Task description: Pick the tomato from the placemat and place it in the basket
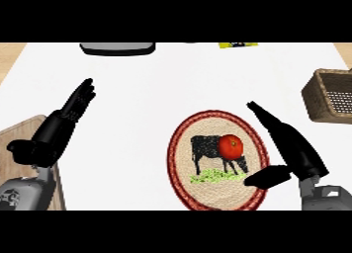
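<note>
The round red tomato (231,147) sits on the oval woven placemat with the red rim (180,148), a little right of the mat's middle, over the shoulder and neck of the black cow pictured there. The mat lies on the white tabletop (171,84). My right hand (299,153) lies along the mat's right side, its fingers (265,116) straight and released, pointing up and to the left. The thumb (268,178) sticks out over the mat's lower right rim. This hand holds nothing; the tomato is near it on its left, with a strip of mat between them. My left hand (55,133) shows at the left of the view, well apart from the mat, fingers straight and together, pointing up, also holding nothing. Beneath it, a light wooden board (11,136) shows at the lower left. The brown wicker basket (332,99) stands at the right edge of the tabletop, above and to the right of my right hand, apart from the mat. At the far edge of the tabletop I see a dark grey flat object (117,48) and, to its right, a small yellow item (237,44), both cut off by the view's top.
</note>
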You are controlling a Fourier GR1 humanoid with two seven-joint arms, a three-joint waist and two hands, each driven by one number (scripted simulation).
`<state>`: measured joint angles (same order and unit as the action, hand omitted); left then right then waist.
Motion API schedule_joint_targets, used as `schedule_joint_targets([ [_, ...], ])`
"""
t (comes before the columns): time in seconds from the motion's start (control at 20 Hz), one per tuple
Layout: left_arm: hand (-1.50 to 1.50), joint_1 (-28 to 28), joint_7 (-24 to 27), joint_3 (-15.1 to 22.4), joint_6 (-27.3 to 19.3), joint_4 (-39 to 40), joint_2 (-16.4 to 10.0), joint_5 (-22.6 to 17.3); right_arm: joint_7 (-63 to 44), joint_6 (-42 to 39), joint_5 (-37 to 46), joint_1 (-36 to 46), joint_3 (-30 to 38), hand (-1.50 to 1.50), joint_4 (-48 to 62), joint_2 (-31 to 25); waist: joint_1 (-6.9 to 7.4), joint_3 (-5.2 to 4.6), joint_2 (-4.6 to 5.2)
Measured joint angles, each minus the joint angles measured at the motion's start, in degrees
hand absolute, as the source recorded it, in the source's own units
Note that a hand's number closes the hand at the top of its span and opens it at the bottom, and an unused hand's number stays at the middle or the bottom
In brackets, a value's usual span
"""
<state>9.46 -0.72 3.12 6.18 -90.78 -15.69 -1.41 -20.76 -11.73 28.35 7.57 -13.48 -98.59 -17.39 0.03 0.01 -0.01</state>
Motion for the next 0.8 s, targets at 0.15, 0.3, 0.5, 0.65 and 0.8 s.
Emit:
schedule_joint_targets([
  [0.15, 0.00, 0.78, -0.96, -1.61, 1.32, -0.04, 0.12, 0.08, -0.38, -1.67, 0.35, 0.49, 0.79, -1.50, -0.77, 1.51, -0.03, 0.00, 0.00],
  [0.3, 0.00, 1.04, -1.29, -2.67, 2.30, -0.12, 0.53, 0.57, -1.03, -2.67, 1.87, 0.29, 0.71, -1.50, -1.51, 2.98, -0.03, -0.01, -0.01],
  [0.5, 0.00, 0.64, -0.85, -3.74, 3.46, 0.01, 1.04, 1.13, -1.77, -4.29, 3.86, 0.52, 1.28, -1.50, -1.12, 3.73, -0.03, -0.01, -0.01],
  [0.65, 0.00, 0.39, -0.62, -4.10, 3.88, -0.16, 1.50, 1.63, -2.99, -4.30, 6.59, 0.56, -0.27, -1.50, -0.57, 5.27, 0.00, -0.02, -0.01],
  [0.8, 0.00, -0.25, -0.44, -4.80, 4.80, -0.82, 1.81, 1.76, -1.90, -4.30, 8.44, 0.89, -0.21, -1.50, 1.42, 6.15, 0.03, -0.01, -0.01],
])
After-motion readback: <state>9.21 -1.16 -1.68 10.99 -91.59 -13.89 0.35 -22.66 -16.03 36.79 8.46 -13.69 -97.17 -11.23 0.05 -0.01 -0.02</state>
